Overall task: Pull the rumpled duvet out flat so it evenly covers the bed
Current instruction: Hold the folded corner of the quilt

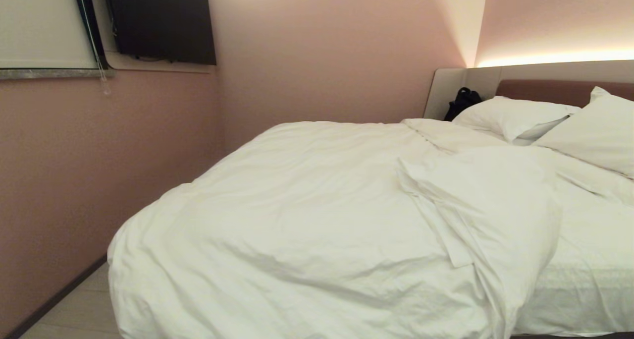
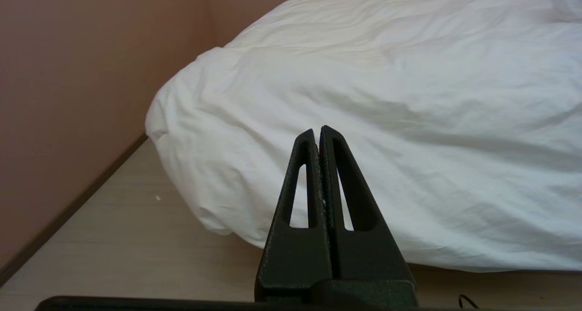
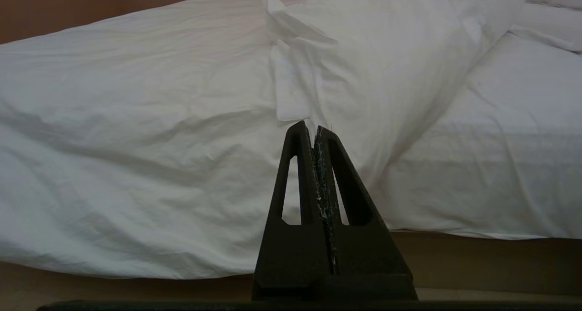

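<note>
Looking soft and bulky, the duvet (image 1: 317, 220) should drag; grab its folded-back corner (image 1: 460, 250) around 4 o'clock. Both grippers (image 2: 317, 131) (image 3: 308, 127) closed, empty.

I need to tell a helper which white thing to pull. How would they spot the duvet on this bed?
Start at the bed with its brown headboard. The duvet is the big puffy white mass heaped toward the foot. Unlike the two pillows and the flat sheet, it is rumpled, with one corner folded back.
</note>
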Controlling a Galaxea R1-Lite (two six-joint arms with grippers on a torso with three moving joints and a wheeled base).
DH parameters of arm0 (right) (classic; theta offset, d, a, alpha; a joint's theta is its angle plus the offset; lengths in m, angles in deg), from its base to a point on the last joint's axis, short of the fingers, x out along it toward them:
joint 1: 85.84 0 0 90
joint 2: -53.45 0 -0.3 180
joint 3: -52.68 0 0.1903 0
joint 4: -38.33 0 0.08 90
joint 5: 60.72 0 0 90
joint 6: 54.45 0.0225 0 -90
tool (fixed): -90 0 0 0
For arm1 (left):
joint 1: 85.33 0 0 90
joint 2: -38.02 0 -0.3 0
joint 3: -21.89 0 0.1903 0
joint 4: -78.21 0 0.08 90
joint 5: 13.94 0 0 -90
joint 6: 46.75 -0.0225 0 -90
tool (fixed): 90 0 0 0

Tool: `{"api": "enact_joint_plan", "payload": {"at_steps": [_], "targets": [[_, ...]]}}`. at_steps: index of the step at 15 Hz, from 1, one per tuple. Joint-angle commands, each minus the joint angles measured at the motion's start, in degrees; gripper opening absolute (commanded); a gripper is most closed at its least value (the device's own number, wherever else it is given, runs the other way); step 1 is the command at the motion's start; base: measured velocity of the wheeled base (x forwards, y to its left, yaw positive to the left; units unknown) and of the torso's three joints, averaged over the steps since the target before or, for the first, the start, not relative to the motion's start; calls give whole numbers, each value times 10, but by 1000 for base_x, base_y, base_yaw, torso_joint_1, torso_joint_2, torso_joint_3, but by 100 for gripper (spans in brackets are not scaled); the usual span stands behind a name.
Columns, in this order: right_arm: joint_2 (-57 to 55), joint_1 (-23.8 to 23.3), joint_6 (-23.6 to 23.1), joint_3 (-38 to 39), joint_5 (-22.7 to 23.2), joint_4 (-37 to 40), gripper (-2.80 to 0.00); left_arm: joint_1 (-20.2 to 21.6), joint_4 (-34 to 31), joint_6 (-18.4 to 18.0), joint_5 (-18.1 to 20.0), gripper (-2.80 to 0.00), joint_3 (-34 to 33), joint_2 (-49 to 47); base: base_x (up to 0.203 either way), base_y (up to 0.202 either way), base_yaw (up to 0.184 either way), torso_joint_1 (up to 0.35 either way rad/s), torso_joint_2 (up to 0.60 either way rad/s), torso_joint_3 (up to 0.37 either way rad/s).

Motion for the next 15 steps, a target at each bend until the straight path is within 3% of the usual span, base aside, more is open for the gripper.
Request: {"api": "enact_joint_plan", "payload": {"at_steps": [1,15], "targets": [[0,0,0,0,0,0,-280,0,0,0,0,-280,0,0,0,-196,0,-2,11,-7],[0,0,0,0,0,0,-280,0,0,26,-4,-280,0,0,0,-195,1,2,2,3]]}}
